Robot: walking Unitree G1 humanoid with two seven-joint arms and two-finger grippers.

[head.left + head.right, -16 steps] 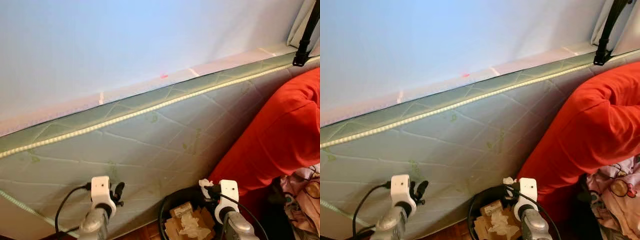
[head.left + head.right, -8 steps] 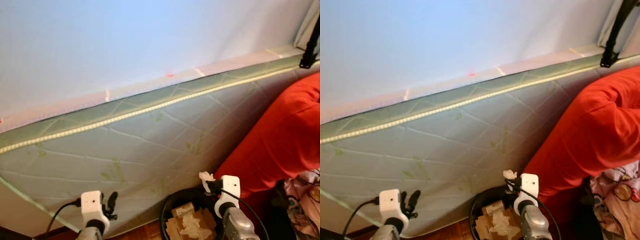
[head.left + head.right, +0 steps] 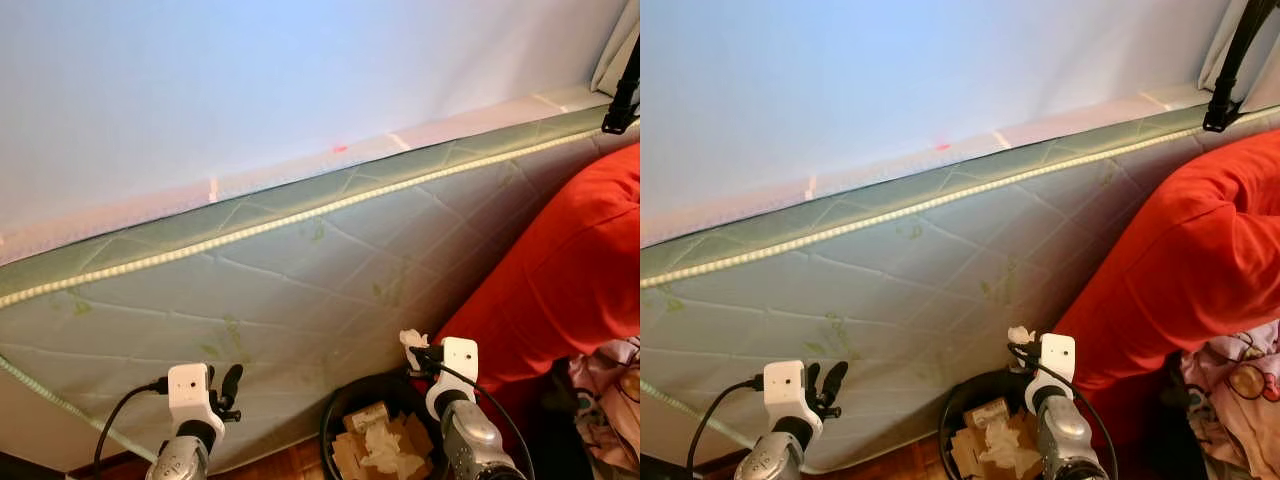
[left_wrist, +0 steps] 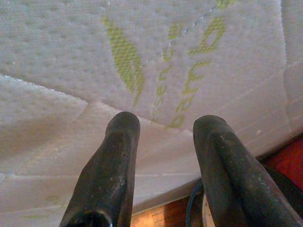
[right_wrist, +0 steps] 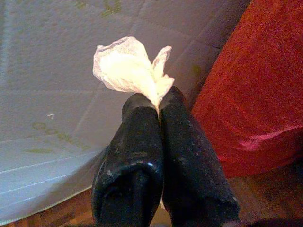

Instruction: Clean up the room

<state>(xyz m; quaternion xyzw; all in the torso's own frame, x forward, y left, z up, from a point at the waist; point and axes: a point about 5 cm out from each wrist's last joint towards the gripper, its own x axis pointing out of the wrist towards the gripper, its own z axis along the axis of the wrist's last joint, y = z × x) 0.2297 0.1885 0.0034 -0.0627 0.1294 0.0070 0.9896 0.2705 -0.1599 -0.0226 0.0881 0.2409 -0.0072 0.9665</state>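
Leaning against a pale wall, a quilted green mattress (image 3: 300,270) stands beside red bedding (image 3: 560,290). Right claw (image 5: 158,101) pinches a crumpled white tissue (image 5: 128,66) above a black bin (image 3: 345,400) of paper scraps. Left claw (image 4: 163,125) hangs spread near the mattress

Bin (image 3: 345,415) before mattress (image 3: 300,290)

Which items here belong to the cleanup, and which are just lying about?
Job:
right tool, shut on tissue
bin with paper scraps

Lying about:
mattress
red bedding
patterned cloth
left tool, open, idle
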